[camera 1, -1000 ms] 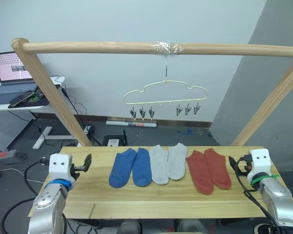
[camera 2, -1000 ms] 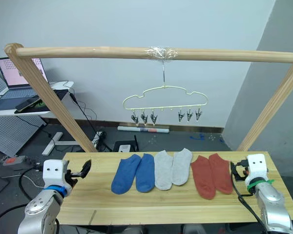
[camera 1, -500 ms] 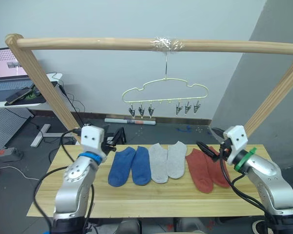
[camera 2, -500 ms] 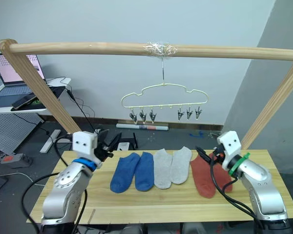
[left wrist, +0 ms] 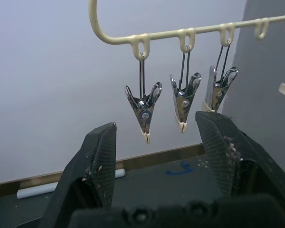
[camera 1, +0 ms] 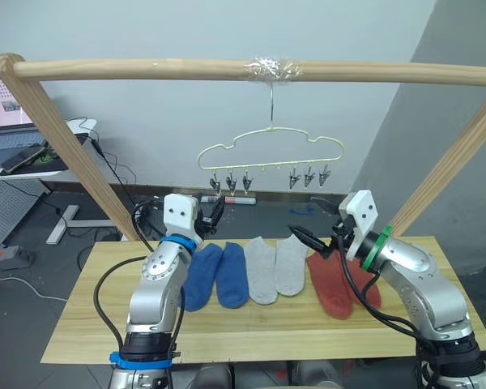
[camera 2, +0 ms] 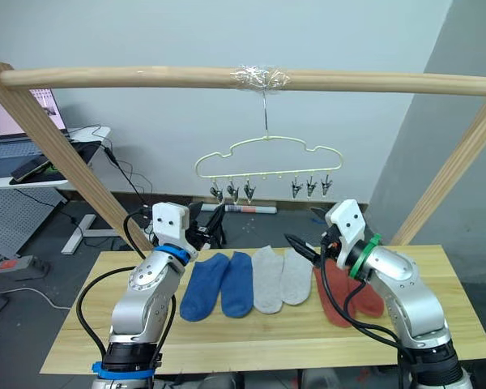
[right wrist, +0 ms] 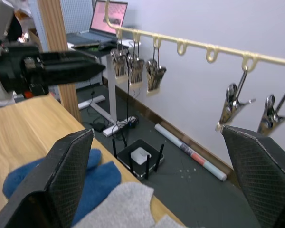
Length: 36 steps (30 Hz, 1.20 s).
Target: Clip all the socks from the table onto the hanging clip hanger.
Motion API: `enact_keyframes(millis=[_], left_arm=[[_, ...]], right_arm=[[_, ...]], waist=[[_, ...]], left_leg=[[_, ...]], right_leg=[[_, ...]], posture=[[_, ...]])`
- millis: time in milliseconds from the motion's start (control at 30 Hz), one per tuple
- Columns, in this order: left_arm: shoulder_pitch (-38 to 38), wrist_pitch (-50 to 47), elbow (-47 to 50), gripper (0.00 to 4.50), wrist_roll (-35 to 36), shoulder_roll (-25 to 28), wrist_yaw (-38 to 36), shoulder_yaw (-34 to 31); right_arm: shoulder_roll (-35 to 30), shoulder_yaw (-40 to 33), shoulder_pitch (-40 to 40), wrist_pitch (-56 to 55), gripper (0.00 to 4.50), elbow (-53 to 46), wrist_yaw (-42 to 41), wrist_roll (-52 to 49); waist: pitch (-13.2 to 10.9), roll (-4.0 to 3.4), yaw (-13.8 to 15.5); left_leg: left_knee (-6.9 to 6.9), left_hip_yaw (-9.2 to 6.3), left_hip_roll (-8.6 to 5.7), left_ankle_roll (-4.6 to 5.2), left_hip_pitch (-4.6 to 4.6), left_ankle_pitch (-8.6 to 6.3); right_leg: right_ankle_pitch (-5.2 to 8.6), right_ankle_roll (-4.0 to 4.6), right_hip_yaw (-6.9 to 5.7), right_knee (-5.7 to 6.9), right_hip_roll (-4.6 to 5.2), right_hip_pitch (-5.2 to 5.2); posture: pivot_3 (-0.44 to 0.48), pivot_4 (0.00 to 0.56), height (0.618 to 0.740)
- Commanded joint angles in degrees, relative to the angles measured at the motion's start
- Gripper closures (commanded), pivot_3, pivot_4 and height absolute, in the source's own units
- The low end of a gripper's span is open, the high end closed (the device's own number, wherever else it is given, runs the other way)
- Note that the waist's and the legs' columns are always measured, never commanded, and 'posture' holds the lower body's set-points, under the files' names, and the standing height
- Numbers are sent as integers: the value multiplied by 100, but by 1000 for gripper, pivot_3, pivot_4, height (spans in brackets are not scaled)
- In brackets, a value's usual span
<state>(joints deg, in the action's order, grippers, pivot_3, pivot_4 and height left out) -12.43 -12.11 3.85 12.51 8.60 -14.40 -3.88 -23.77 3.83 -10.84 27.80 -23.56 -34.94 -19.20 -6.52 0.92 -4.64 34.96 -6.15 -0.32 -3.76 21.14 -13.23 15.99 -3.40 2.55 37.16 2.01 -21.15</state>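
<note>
Both arms are now raised over the worktop | left hand, right hand spread, empty | six socks lie unclipped | clip hanger bare; nothing done

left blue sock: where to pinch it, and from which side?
Probably pinch the left blue sock at its cuff end, the edge nearest the clip hanger. It lies flat on the table beside its pair, so come from above, at its free outer edge. The open left gripper hovers over that end.
</note>
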Motion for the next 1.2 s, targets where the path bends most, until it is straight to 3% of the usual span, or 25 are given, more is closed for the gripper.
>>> enact_keyframes(millis=[33,1200], left_arm=[[-229,296,-19,1597,-99,-6,54,-27],[-1091,1075,-1211,1597,-297,-96,267,-63]], right_arm=[[19,46,-156,-72,0,-221,-65,-105],[37,-12,-526,301,0,-397,70,-365]], waist=[[-19,2,-22],[-215,7,-54]], left_leg=[[0,2,0,0,0,0],[3,-8,0,2,39,1]], right_leg=[[0,0,1,-1,0,0],[-2,-1,-6,1,0,-33]], posture=[[-174,115,740],[-199,147,740]])
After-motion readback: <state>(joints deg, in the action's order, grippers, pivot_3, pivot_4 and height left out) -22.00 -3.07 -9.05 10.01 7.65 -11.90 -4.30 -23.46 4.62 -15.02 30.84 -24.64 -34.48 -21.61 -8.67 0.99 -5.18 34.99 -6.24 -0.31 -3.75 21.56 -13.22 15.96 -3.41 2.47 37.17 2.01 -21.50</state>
